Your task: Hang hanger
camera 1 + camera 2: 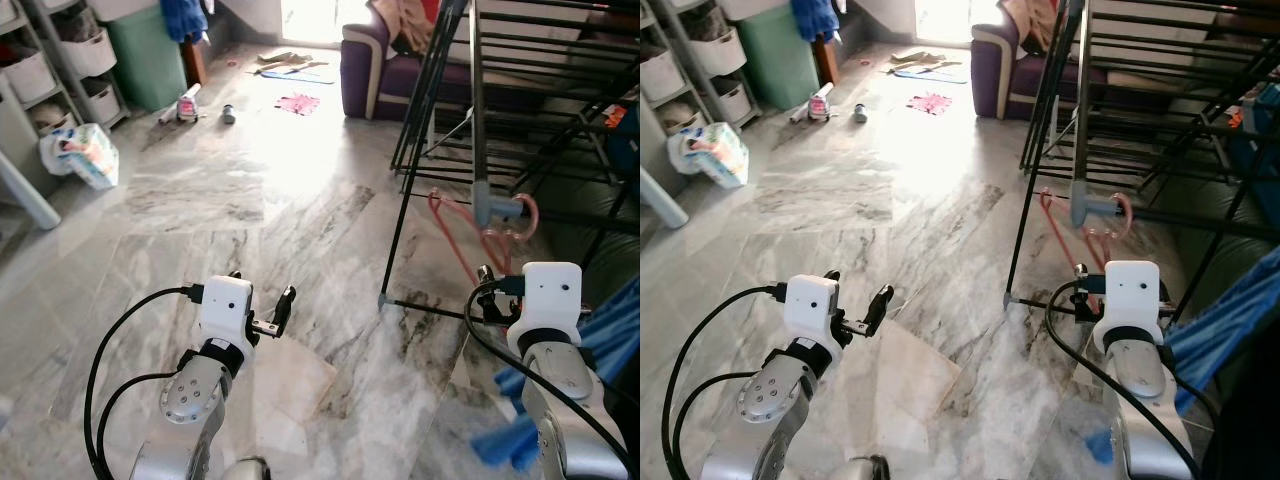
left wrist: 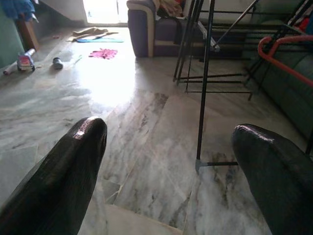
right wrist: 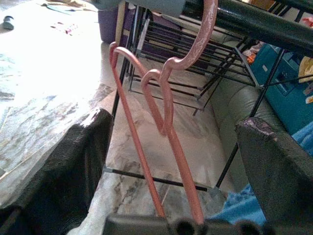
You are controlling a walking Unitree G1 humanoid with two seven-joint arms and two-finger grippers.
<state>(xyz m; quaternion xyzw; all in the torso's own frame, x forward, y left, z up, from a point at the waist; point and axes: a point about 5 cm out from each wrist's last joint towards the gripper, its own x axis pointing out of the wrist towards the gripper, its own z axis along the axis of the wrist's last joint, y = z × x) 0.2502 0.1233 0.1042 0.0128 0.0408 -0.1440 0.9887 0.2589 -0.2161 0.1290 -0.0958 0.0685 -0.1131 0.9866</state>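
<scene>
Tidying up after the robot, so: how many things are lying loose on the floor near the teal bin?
3 near the teal bin: a white tube, a toy car and a small cup-like thing right of it. More may be hidden beyond the frame.

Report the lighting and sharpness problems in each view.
Left eye view: strong glare from the doorway washes out the grey marble floor. Right eye view: same glare, otherwise sharp. Left wrist view: the left gripper has soft, out-of-focus fingers, and the floor glare is blown out. Right wrist view: the pink plastic hanger is clear on the dark metal rack bar, top left overexposed.
</scene>
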